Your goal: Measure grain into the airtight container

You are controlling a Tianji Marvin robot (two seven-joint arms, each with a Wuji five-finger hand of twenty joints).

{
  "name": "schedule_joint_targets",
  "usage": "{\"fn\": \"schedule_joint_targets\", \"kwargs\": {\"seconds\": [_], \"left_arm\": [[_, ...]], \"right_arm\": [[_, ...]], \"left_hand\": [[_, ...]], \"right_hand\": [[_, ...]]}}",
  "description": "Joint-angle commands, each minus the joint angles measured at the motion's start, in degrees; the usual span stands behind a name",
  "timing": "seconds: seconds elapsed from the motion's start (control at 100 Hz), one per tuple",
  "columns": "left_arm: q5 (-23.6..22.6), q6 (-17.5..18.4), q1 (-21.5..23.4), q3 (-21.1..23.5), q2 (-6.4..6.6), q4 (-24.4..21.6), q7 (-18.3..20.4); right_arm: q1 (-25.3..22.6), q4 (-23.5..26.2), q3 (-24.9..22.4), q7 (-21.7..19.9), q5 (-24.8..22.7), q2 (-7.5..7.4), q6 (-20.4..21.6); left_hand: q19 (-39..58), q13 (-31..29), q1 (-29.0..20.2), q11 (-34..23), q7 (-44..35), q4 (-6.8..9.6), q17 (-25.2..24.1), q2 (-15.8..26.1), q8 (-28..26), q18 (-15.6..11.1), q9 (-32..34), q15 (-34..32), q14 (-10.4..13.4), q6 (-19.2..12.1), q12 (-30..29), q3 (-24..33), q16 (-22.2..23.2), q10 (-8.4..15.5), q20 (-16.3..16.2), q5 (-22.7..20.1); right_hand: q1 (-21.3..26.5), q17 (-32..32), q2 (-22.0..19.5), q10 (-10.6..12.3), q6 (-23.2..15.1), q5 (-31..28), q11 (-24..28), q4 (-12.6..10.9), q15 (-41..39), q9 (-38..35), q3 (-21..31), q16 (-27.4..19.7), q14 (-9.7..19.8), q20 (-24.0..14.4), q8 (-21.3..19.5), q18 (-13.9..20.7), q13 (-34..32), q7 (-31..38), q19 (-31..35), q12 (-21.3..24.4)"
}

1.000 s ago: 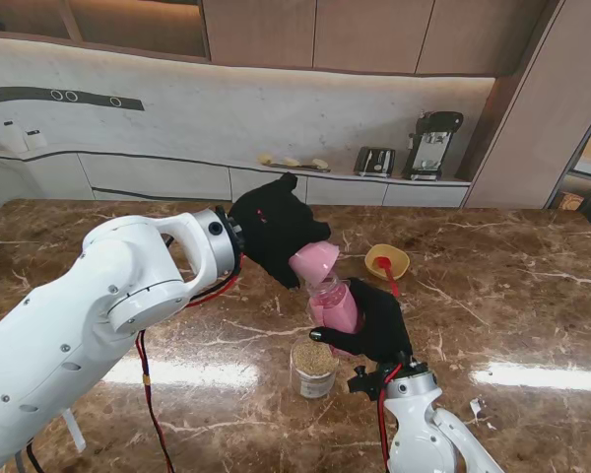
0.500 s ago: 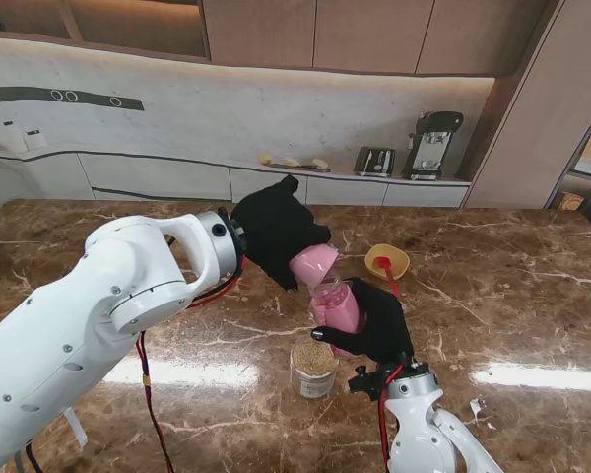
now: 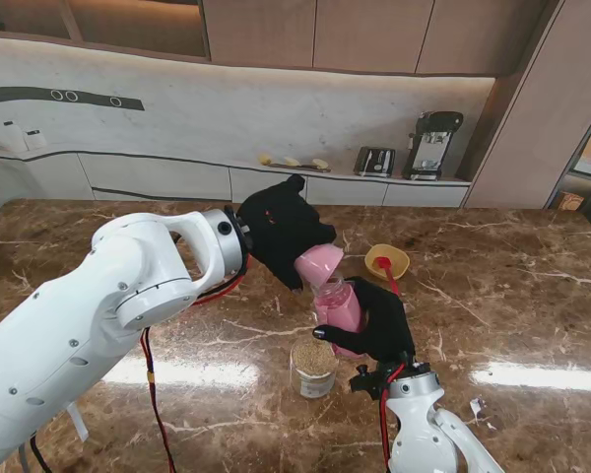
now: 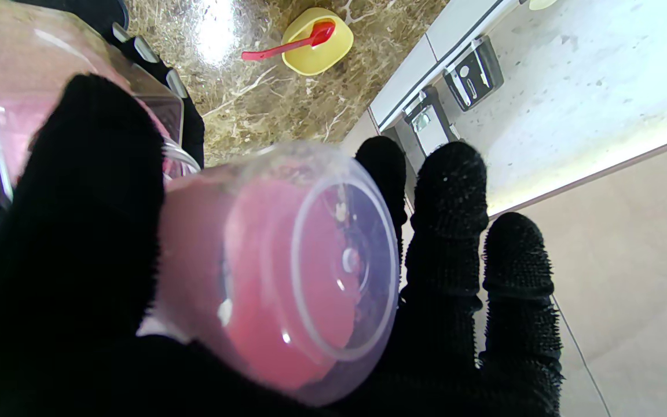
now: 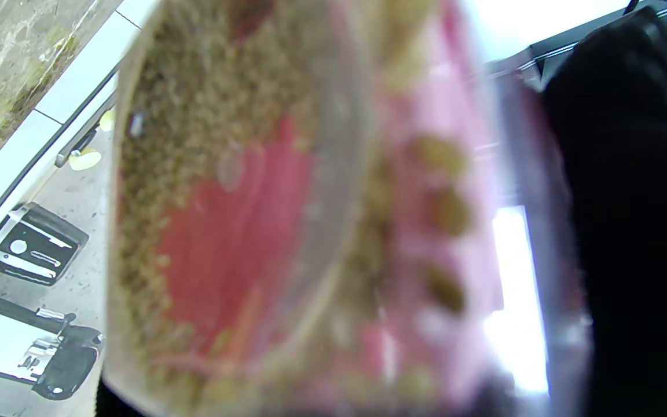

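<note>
While our left robot hand [image 3: 276, 229] grips the tipped pink plastic measuring cup [image 3: 316, 263] over the clear pink-tinted airtight container [image 3: 336, 304], clasped in our right robot hand [image 3: 379, 325] above the desk [image 3: 512, 315], we judge we are pouring. Next we likely empty the cup fully, then set it aside.

Gleaming under ceiling light: a brown marble table [image 3: 532, 296] veined in white, with bright reflections pooling on its polished top. Running behind it, a pale stone wall [image 3: 236, 99] and a low white counter [image 3: 276, 179] carrying a toaster [image 3: 374, 161] and a black-and-silver coffee machine [image 3: 432, 144]. Hanging overhead, wooden cabinets [image 3: 374, 34], with a warm light strip [image 3: 128, 54] glowing along their underside. Standing at far right, open shelving [image 3: 589, 168] partly cut off by the frame.
</note>
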State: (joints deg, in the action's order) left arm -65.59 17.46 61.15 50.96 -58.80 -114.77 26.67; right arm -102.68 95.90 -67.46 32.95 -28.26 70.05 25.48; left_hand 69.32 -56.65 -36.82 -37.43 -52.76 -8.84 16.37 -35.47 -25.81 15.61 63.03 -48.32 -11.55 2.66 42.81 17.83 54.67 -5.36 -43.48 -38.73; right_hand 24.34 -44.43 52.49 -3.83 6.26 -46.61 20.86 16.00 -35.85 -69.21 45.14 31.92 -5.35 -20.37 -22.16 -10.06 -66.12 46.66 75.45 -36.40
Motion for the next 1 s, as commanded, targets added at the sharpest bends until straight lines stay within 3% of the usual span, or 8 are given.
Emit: {"fn": "schedule_joint_targets", "kwargs": {"seconds": [0.0,0.14,0.29,0.44,0.56,0.71,0.87,0.99], "left_arm": [[0.0,0.1,-0.3,-0.5,-0.05,0.7,0.7],[0.5,0.6,-1.3,-0.7,0.13,0.1,2.9],[-0.2,1.4,-2.2,-1.1,0.15,-0.4,3.5],[0.1,0.9,-2.8,-2.2,0.11,-0.5,4.0],[0.0,0.6,-3.5,-3.0,0.08,-0.2,4.4],[-1.3,1.5,-4.3,-3.8,0.13,-0.2,4.9],[-4.3,4.1,-4.4,-3.7,0.21,-0.7,4.6],[-4.4,4.2,-3.8,-3.2,0.2,-1.1,4.0]], "right_arm": [[-0.2,0.8,0.1,-0.6,0.3,0.42,0.5],[-0.2,0.8,0.0,-0.5,0.4,0.46,0.5],[-0.1,0.8,0.0,-0.4,0.4,0.49,0.7],[-0.1,0.8,0.0,-0.4,0.3,0.49,0.8],[-0.2,0.8,-0.1,-0.3,0.3,0.5,0.9],[-0.3,0.8,-0.2,-0.2,0.3,0.51,1.0],[-0.2,0.8,-0.3,-0.1,0.3,0.56,1.0],[-0.1,0.7,-0.2,-0.2,0.4,0.56,1.1]], "left_hand": [[0.4,-1.3,-6.2,-10.8,-6.5,0.77,-0.3,10.5,-1.0,1.2,5.6,-2.9,1.6,-10.8,3.0,6.1,0.9,10.5,-0.3,-6.6],[-0.1,0.1,-7.0,-7.7,-2.9,0.84,-0.9,11.1,1.1,1.1,4.1,-0.8,1.4,-10.4,3.3,18.1,0.4,10.1,0.1,-5.8],[-0.2,0.8,-10.9,-1.2,-1.4,-2.11,-0.8,10.7,2.0,1.0,4.0,2.7,0.9,-11.0,2.1,24.1,-1.8,9.1,0.1,-5.5],[-0.8,2.2,-17.5,3.7,-1.7,-3.78,-1.4,13.4,-0.5,0.9,3.1,4.8,0.1,-12.1,-0.7,20.5,-3.6,7.7,0.3,-4.2],[-0.9,1.9,-21.0,-4.2,-5.8,-3.43,-2.1,17.7,-16.1,1.0,1.5,1.8,0.1,-15.9,1.2,14.3,-0.7,8.4,-0.4,-2.3],[-0.4,0.9,-21.8,-10.2,-7.0,-2.85,-1.9,19.9,-27.4,0.9,1.9,-2.5,-0.2,-16.4,5.5,13.2,2.6,9.2,-1.1,-2.3],[0.1,0.7,-20.7,-10.8,-5.5,-3.04,-1.3,19.7,-28.4,0.2,1.8,-3.7,1.0,-17.9,6.5,12.3,3.4,9.8,-1.3,-1.5],[0.4,0.4,-19.3,-8.6,-3.5,-3.29,-1.0,17.3,-23.7,0.2,2.7,-3.1,0.8,-17.9,5.5,13.6,2.8,9.1,-1.2,-2.0]], "right_hand": [[15.2,-0.3,-11.8,8.0,-21.9,-7.1,3.2,-1.0,-1.4,-3.5,17.2,1.8,4.4,-0.5,-1.4,1.7,-2.0,8.1,1.1,-1.1],[15.2,-0.3,-11.9,7.9,-21.8,-7.2,3.2,-1.0,-1.4,-3.6,17.3,1.8,4.4,-0.5,-1.4,1.7,-2.0,8.1,1.1,-1.1],[15.2,-0.3,-11.9,7.9,-21.9,-7.1,3.2,-1.0,-1.4,-3.5,17.2,1.8,4.4,-0.5,-1.4,1.7,-2.0,8.1,1.1,-1.1],[15.2,-0.3,-12.0,7.8,-21.8,-7.1,3.2,-1.0,-1.4,-3.5,17.2,1.8,4.4,-0.5,-1.4,1.7,-2.0,8.1,1.1,-1.1],[15.1,-0.3,-12.0,7.9,-21.8,-7.1,3.2,-1.0,-1.4,-3.5,17.2,1.8,4.4,-0.5,-1.4,1.7,-2.0,8.1,1.1,-1.0],[15.2,-0.3,-12.1,7.8,-21.8,-7.1,3.2,-1.0,-1.4,-3.5,17.2,1.8,4.4,-0.5,-1.4,1.7,-2.0,8.0,1.1,-1.0],[15.1,-0.3,-12.2,7.8,-21.8,-7.0,3.2,-1.0,-1.4,-3.5,17.1,1.8,4.5,-0.5,-1.4,1.7,-2.0,8.0,1.1,-1.1],[15.1,-0.3,-12.1,7.9,-21.8,-6.9,3.2,-1.0,-1.4,-3.5,17.1,1.8,4.4,-0.5,-1.4,1.7,-2.0,8.0,1.1,-1.1]]}}
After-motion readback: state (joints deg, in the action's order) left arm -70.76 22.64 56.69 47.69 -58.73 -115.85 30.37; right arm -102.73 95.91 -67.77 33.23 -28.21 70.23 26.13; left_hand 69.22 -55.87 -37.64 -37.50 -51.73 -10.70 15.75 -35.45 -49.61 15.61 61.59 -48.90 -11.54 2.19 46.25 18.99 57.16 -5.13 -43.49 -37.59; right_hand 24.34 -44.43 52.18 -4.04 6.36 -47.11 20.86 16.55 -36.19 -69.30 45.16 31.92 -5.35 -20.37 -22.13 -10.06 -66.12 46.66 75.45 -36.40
